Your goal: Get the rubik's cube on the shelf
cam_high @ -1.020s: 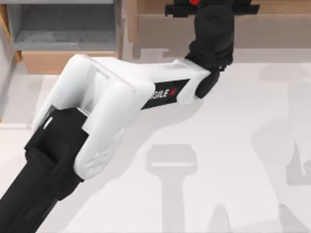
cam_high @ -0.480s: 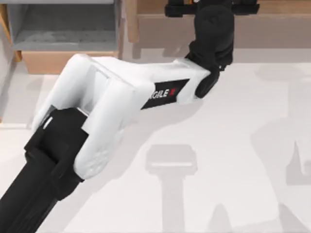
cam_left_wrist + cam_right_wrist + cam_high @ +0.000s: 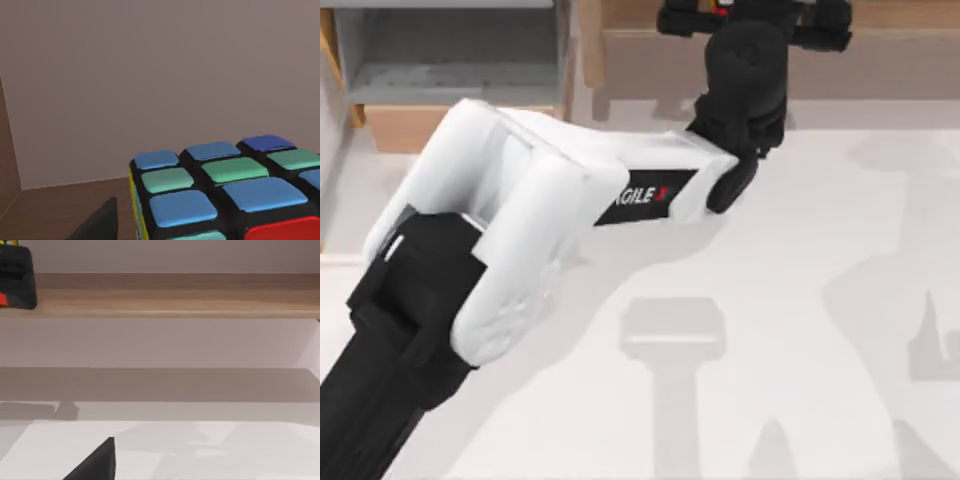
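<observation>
The rubik's cube (image 3: 225,195) shows blue, green and red stickers close up in the left wrist view, sitting on the brown shelf (image 3: 60,205) in front of a plain back wall. From above, a red speck of the cube (image 3: 720,10) peeks out under my left gripper (image 3: 752,15), which is stretched over the shelf (image 3: 900,15) at the far edge. One dark fingertip (image 3: 100,225) stands a small gap away from the cube's side, so the gripper is open. My right arm is parked; its wrist view shows one dark fingertip (image 3: 97,462) and the shelf (image 3: 175,302) farther off.
A grey-lined box with a wooden front (image 3: 450,60) stands at the back left. My left arm's white link (image 3: 520,220) reaches across the white table (image 3: 800,300). The left gripper (image 3: 15,280) appears far off in the right wrist view.
My left arm's elbow and forearm have shifted a little to the left, and the wrist has drawn slightly back from the shelf. More of the cube's red shows under the gripper.
</observation>
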You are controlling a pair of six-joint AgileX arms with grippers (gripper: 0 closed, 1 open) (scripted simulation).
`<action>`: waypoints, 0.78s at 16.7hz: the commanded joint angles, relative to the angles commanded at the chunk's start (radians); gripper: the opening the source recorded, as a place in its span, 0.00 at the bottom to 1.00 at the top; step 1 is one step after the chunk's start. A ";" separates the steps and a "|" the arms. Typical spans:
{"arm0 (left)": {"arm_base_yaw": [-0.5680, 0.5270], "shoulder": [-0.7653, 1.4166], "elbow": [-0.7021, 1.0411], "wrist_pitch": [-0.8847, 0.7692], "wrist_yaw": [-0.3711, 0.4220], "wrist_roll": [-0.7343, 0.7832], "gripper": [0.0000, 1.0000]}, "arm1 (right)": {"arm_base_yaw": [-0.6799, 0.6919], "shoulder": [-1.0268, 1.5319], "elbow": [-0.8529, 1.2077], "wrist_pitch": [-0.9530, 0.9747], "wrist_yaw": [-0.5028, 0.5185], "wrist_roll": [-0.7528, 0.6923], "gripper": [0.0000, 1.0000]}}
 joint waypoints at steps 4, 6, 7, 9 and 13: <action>0.035 -0.126 -0.258 0.094 0.190 0.136 1.00 | 0.000 0.000 0.000 0.000 0.000 0.000 1.00; 0.069 -0.201 -0.415 0.150 0.307 0.224 1.00 | 0.000 0.000 0.000 0.000 0.000 0.000 1.00; 0.092 -0.239 -0.498 0.181 0.370 0.272 1.00 | 0.000 0.000 0.000 0.000 0.000 0.000 1.00; 0.151 -0.316 -0.666 0.242 0.500 0.374 1.00 | 0.000 0.000 0.000 0.000 0.000 0.000 1.00; 0.336 -0.458 -0.995 0.360 0.760 0.589 1.00 | 0.000 0.000 0.000 0.000 0.000 0.000 1.00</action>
